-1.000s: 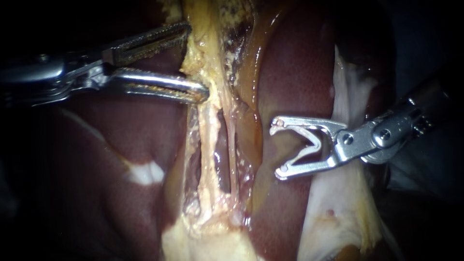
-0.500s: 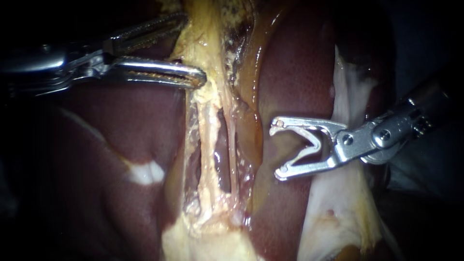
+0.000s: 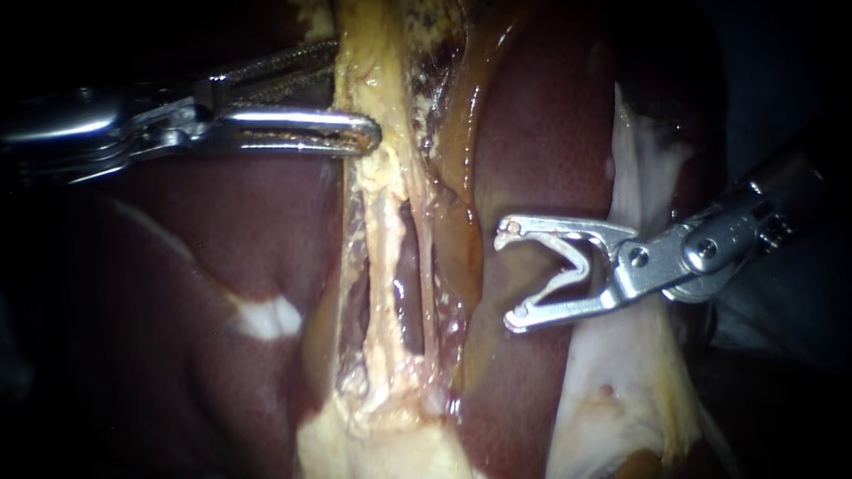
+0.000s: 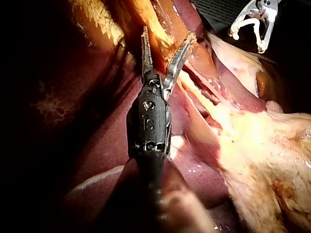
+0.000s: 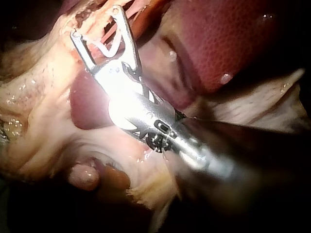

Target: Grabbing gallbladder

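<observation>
The gallbladder [image 3: 380, 53] shows as a pale yellow strip running down the middle of the dark red liver [image 3: 213, 239]. My left instrument [image 3: 357, 93] reaches it from the left, its jaws open and astride the strip's left edge: one toothed jaw passes behind, the other lies in front. In the left wrist view the left instrument [image 4: 168, 33] has the orange-yellow tissue [image 4: 160, 41] in the V of its jaws. My right instrument [image 3: 506, 277] hangs over the liver to the right, jaws open with a white clip between them; the right wrist view shows the right instrument [image 5: 95, 22] the same.
Below the left instrument two thin pale tubes [image 3: 383, 266] run down side by side into yellow fatty tissue [image 3: 382, 435]. A glistening amber fold [image 3: 461, 222] lies between them and my right instrument. White membrane [image 3: 621, 390] spreads under the right instrument's shaft.
The left instrument's jaws have narrowed around the yellow strip; the front jaw has risen and levelled. The right instrument has stayed where it was.
</observation>
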{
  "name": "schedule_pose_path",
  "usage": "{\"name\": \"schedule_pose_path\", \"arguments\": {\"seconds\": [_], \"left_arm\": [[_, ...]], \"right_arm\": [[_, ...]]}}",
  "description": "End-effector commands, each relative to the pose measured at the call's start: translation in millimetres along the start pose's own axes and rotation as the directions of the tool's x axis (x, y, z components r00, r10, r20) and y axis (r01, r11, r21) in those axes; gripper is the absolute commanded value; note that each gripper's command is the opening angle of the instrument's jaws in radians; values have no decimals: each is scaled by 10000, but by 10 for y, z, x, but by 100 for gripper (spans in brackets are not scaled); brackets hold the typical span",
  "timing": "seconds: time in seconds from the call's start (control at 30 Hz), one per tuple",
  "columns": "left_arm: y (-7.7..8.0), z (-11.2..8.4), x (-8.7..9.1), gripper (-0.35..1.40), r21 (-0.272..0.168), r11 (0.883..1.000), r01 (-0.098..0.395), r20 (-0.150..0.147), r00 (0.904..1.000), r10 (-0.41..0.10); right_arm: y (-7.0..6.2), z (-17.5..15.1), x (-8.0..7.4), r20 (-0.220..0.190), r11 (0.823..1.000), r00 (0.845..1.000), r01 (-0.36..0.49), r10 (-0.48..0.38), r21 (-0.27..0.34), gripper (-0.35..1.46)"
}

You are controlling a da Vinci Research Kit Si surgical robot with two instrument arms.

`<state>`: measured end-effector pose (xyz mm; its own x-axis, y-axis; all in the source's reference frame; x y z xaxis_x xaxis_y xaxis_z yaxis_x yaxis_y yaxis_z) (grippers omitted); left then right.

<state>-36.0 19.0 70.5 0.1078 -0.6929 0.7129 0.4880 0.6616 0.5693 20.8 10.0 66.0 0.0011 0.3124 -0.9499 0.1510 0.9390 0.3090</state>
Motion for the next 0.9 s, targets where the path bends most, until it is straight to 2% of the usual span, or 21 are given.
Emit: {"name": "schedule_pose_path", "arguments": {"seconds": [0.03,0.1,0.23,0.53,0.9], "left_arm": [[1,-1,0,25,-13,10000,99,-15,10000,-99],[3,-3,1,5,-47,9996,265,-132,9996,-265],[7,-6,2,-35,-105,9996,258,-244,9994,-260],[8,-14,3,-35,-172,9996,221,-593,9980,-231],[6,-14,2,-35,-142,9996,231,-599,9979,-240]], "right_arm": [[0,0,0,-1,10000,10000,-1,1,-2,58],[0,0,0,-1,10000,10000,-2,2,-2,58],[0,0,0,-2,10000,10000,-2,2,-2,58],[0,0,0,-3,10000,10000,-2,2,-1,58],[0,0,0,-3,10000,10000,-2,2,0,58]]}}
